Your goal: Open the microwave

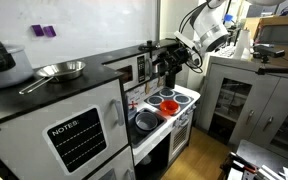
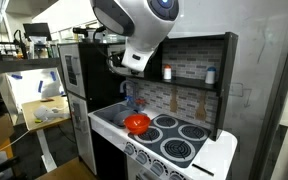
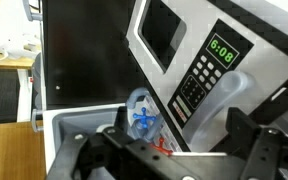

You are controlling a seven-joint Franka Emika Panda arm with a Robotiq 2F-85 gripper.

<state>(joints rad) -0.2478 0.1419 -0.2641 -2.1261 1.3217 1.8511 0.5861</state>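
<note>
Claw (image 3: 166,142) is seen spread wide, nothing held, close in front of the microwave (image 3: 184,60), which appears shut.

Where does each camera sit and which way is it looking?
An exterior view: by the NOTES door, looking along the counter toward the microwave; arm, pincer visible.
An exterior view: over the stove, facing back; arm fills the top.
Wrist view: close on the microwave; open pincer below.
Both exterior views share the stove and arm.

Silver-framed microwave (image 3: 184,55) — dark window, green clock
</note>
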